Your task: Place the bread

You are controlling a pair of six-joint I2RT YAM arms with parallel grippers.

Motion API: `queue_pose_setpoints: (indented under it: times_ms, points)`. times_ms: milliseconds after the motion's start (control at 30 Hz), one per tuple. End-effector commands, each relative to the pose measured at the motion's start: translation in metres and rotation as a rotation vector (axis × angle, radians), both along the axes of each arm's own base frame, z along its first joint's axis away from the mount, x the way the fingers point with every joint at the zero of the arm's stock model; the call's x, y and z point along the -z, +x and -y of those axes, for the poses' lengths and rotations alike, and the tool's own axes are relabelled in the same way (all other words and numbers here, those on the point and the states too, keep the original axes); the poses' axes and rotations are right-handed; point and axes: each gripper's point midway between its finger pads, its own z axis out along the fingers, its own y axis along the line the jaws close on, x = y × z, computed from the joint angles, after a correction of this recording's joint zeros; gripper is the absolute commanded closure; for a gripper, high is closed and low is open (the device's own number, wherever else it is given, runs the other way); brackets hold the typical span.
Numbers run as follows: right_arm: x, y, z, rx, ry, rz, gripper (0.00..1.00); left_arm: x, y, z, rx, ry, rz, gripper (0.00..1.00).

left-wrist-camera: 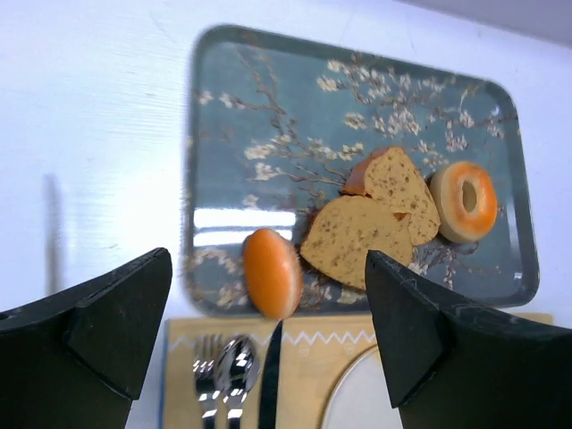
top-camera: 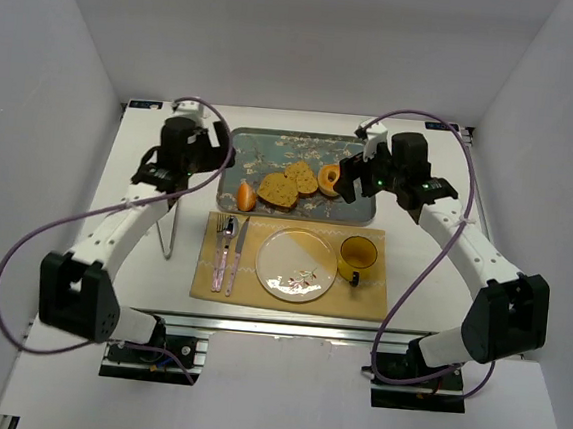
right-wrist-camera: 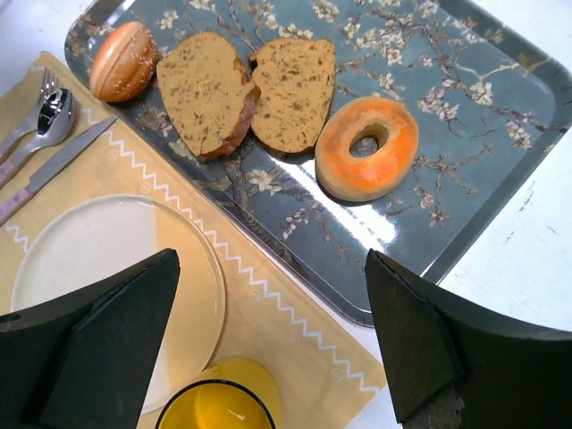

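The right pincer (right-wrist-camera: 270, 261) stands spread wide with nothing between its fingers, hovering at the doughnut end of the tray (right-wrist-camera: 465, 107). The bread lies on the tray, ahead of this pincer. The smaller slice (right-wrist-camera: 293, 89) sits just beside the doughnut (right-wrist-camera: 366, 147), and the larger slice (right-wrist-camera: 207, 94) touches it on the side away from the doughnut. The orange-brown roll (right-wrist-camera: 123, 61) lies beyond, toward the tray's other end.

Both slices run lengthwise away from this pincer, slantwise to the tray's long side. I judge its fingers would close across a slice's narrow width.

The left pincer (left-wrist-camera: 266, 268), just as spread and holding nothing, hangs off the tray's roll end, with the roll between it and the bread. The right arm looks the nearer of the two. The plate (right-wrist-camera: 98, 259), just off the tray's near side, is the likely place for the bread.
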Motion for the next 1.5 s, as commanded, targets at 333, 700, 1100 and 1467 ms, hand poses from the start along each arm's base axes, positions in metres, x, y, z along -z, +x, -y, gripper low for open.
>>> queue_pose_setpoints:
  times_ms: [333, 700, 1100, 1467]
  points:
    - [-0.019, -0.045, -0.004, -0.456, 0.086, 0.075, 0.90, 0.051, -0.110, -0.140, -0.241, 0.042, -0.178, 0.85]
    - [-0.011, -0.070, -0.004, -0.522, 0.096, 0.084, 0.27, 0.120, -0.114, -0.161, -0.231, 0.158, -0.379, 0.02]
    - [-0.011, -0.064, -0.001, -0.500, 0.077, 0.095, 0.24, 0.168, -0.088, -0.154, -0.112, 0.155, -0.471, 0.07]
    - [-0.019, -0.056, 0.002, -0.477, 0.090, 0.096, 0.23, 0.195, -0.090, -0.165, -0.152, 0.197, -0.531, 0.27]
